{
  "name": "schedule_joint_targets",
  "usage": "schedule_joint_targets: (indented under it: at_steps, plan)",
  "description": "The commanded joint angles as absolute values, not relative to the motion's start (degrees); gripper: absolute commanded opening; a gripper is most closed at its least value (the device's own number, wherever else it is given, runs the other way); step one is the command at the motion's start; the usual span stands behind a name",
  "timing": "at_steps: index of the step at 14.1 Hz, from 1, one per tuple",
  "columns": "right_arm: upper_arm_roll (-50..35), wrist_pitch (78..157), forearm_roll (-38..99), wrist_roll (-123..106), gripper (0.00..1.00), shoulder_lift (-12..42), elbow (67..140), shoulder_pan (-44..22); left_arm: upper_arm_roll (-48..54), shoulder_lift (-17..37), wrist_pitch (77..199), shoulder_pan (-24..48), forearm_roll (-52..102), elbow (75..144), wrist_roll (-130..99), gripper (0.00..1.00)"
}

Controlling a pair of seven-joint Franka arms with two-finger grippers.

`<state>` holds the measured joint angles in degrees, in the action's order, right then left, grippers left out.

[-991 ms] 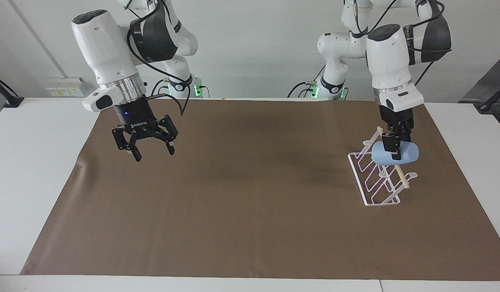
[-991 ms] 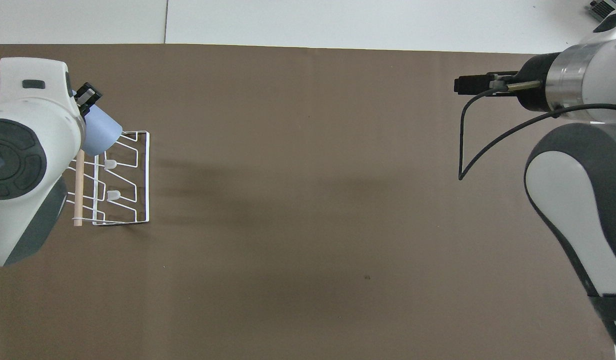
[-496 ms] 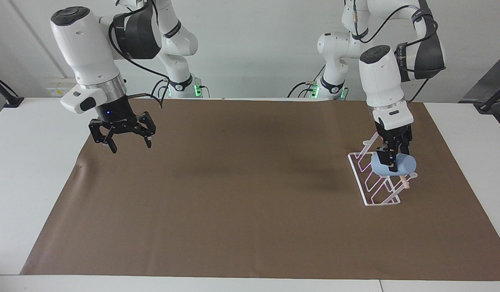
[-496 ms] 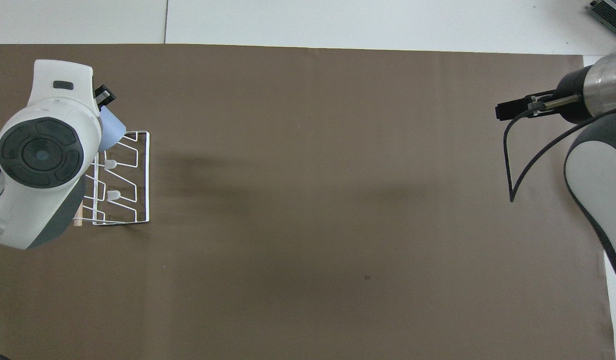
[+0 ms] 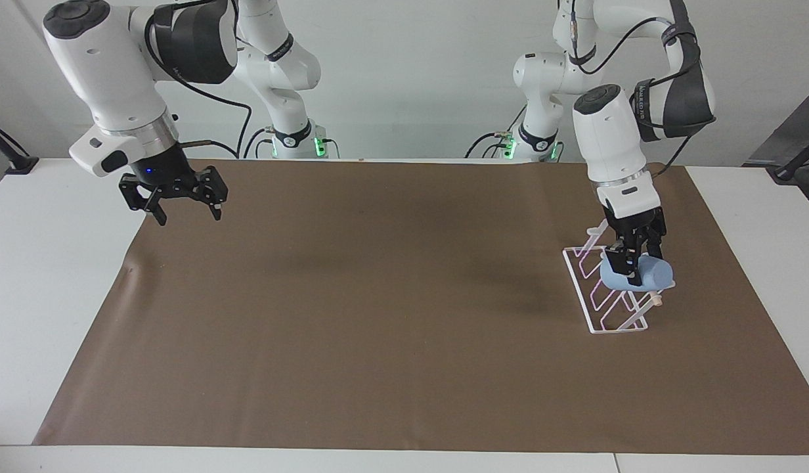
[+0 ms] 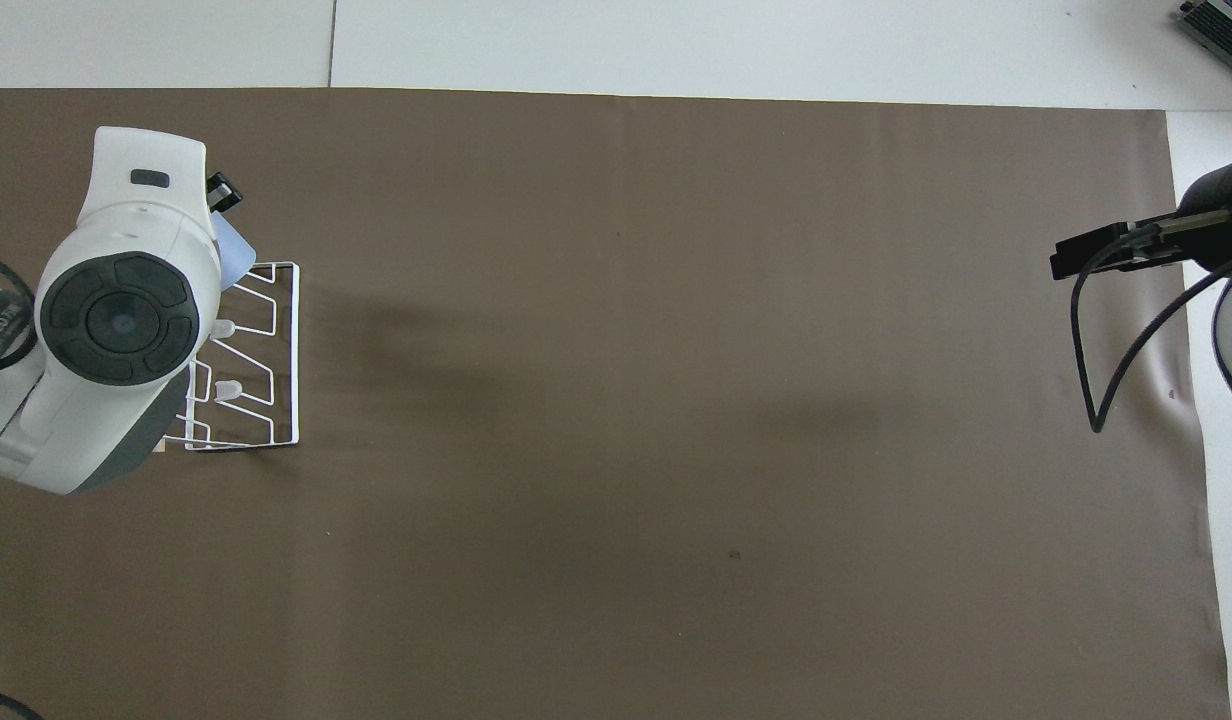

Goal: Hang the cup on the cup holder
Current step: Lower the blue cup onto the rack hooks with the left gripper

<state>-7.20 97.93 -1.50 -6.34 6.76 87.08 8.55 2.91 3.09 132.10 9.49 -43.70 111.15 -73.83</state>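
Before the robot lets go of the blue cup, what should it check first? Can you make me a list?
1. Left gripper has the cup held tight: ok.
2. Cup is down at the cup holder, lying on its side by the wooden dowel: ok.
3. A prong really goes inside the cup: cannot tell, the gripper and cup hide it.
4. Cup holder stands flat on the brown mat: ok.
5. Right gripper is open, empty and waiting over the right arm's end of the mat, out of the way: ok.
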Motion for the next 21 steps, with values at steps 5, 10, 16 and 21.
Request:
schedule_joint_targets:
  at_steps: [5, 10, 16, 21]
  plan:
    - [-5.5, 92.5, -2.4, -0.1, 1.00, 6.2, 86.7, 7.7, 2.9, 3.8, 133.3, 9.0, -45.9, 110.8, -75.8, 0.00]
    - [-3.3, 91.6, -2.1, 0.8, 1.00, 5.1, 87.3, 7.7, 2.9, 4.0, 128.8, 9.8, -46.1, 107.4, -75.8, 0.00]
    - [-0.4, 89.9, -2.1, 1.3, 1.00, 4.0, 87.8, 3.4, 2.9, 5.2, 133.9, 8.4, -51.9, 108.4, -75.9, 0.00]
    - [-0.4, 89.9, -2.1, 0.7, 1.00, 3.5, 88.2, 3.2, 2.9, 4.6, 136.8, 8.0, -53.6, 111.6, -76.2, 0.00]
